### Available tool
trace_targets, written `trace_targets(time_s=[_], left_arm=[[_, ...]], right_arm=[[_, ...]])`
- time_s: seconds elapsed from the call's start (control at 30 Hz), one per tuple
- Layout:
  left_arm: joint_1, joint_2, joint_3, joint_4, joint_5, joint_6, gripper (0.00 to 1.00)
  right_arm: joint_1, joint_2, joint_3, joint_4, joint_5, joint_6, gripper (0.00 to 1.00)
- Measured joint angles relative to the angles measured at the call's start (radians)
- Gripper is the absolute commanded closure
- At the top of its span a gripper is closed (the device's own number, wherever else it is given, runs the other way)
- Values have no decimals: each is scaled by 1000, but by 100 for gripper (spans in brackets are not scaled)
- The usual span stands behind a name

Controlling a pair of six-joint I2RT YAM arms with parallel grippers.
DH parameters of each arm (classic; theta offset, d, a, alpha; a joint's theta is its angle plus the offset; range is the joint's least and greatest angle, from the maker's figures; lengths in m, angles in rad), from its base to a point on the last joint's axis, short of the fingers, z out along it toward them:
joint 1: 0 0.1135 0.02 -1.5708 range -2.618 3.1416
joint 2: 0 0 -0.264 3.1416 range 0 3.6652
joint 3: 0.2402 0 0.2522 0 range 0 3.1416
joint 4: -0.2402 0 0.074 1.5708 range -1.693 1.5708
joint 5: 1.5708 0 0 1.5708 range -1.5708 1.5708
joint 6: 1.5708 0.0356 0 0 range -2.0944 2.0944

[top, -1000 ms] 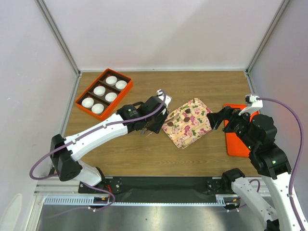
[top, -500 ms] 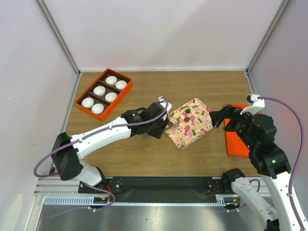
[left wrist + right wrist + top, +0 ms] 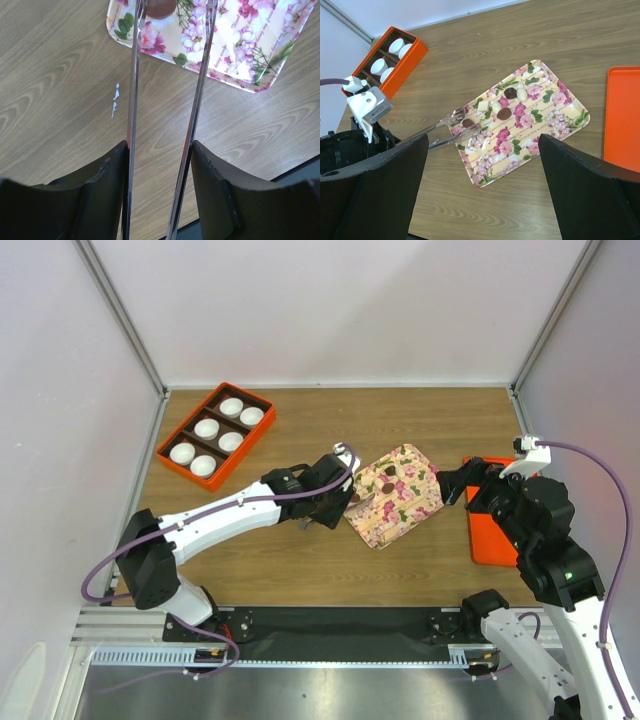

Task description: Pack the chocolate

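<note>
Floral tray lies mid-desk, bare wood around it. Left pincer, part open, straddles a brown chocolate at the tray's left edge. Right pincer hangs spread wide, empty.

- Left arm: white links, black joints, purple cable looping at lower left.
- Right arm: black joints, white links, purple cable along right edge.
- Left fingers: thin, silver.
</note>
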Motion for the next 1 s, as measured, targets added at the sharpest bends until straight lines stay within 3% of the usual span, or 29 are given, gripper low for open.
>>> trace_targets(time_s=[1.0], left_arm=[[20, 31, -43, 42, 9, -27, 43]], right_arm=[[0, 2, -4, 2, -2, -6, 0]])
